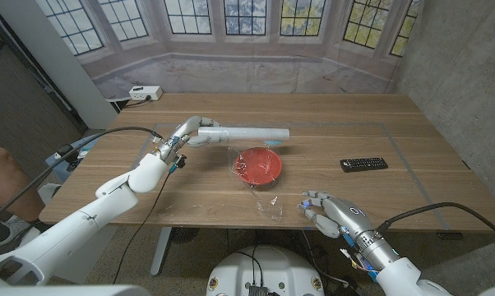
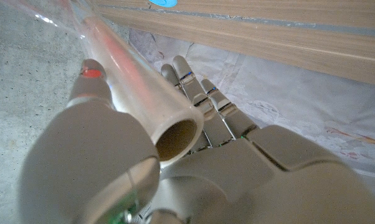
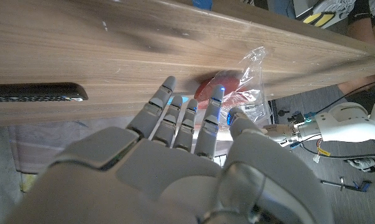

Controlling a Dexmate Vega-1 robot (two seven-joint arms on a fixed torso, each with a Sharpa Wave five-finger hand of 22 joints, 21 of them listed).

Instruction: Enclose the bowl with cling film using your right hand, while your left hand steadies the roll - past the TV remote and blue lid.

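The red bowl (image 1: 258, 165) sits mid-table with clear cling film (image 1: 268, 204) over it, trailing toward the near edge. Behind it the cling film roll (image 1: 246, 132) is held up above the table, and my left hand (image 1: 187, 132) grips its left end; the tube's open end (image 2: 175, 135) sits between thumb and fingers. A blue lid (image 1: 273, 146) peeks out just under the roll. The black TV remote (image 1: 364, 164) lies right of the bowl. My right hand (image 1: 330, 214) is near the front edge, fingers spread and holding nothing, just right of the film's loose end (image 3: 250, 79).
A white power strip (image 1: 145, 93) lies at the table's far left corner. A person's leg (image 1: 1, 177) shows at the left edge. Bare wood (image 1: 428, 131) stretches right of the remote. The near table edge runs close under my right hand.
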